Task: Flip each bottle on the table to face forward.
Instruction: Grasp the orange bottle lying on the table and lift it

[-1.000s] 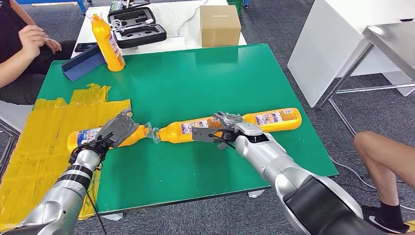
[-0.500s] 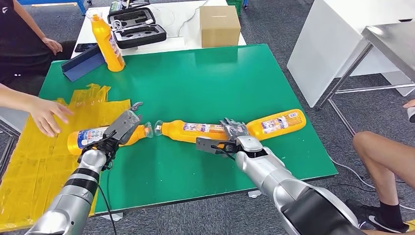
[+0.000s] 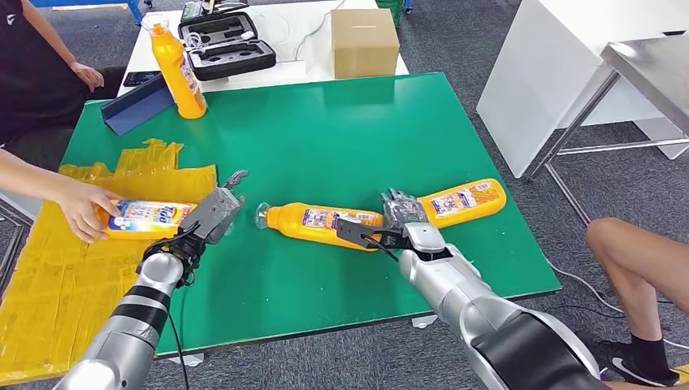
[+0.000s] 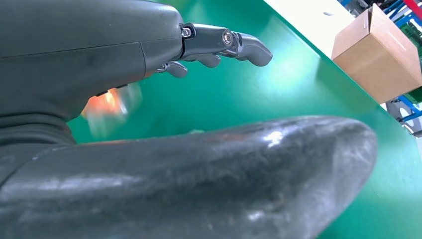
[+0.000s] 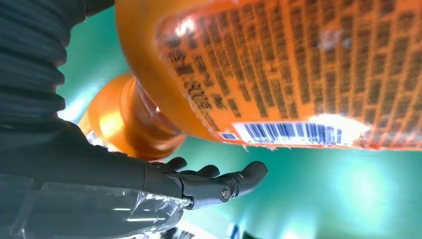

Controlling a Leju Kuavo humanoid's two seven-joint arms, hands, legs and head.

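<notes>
Green counter (image 3: pixel 341 130) carrying four orange bottles. Upright bottle (image 3: pixel 179 71) at upper left of frame, standing by a blue angle piece (image 3: pixel 138 104). Left lying bottle (image 3: pixel 146 218) at left centre, on the yellow sheet (image 3: pixel 49 260), label up, gripped at its base end by a person's hand (image 3: pixel 81 213); judged already turned. Middle bottle (image 3: pixel 321 219) lying at centre, cap toward the left, label showing upward. Right lying bottle (image 3: pixel 463 200) at right of centre, tilted, label partly up. Left robot hand (image 3: pixel 213 213) hovering just right of the left lying bottle, fingers spread, holding nothing; in the left wrist view fingers (image 4: pixel 234 42) extended over bare green. Right robot hand (image 3: pixel 400 221) set at the gap between middle bottle and right lying bottle, fingers apart and touching or nearly touching both; no closed grip visible. Right wrist view: barcode side of a bottle (image 5: pixel 298 74) close above open fingers (image 5: pixel 224 181). Progress judged past halfway: right lying bottle apparently left to square up.
</notes>
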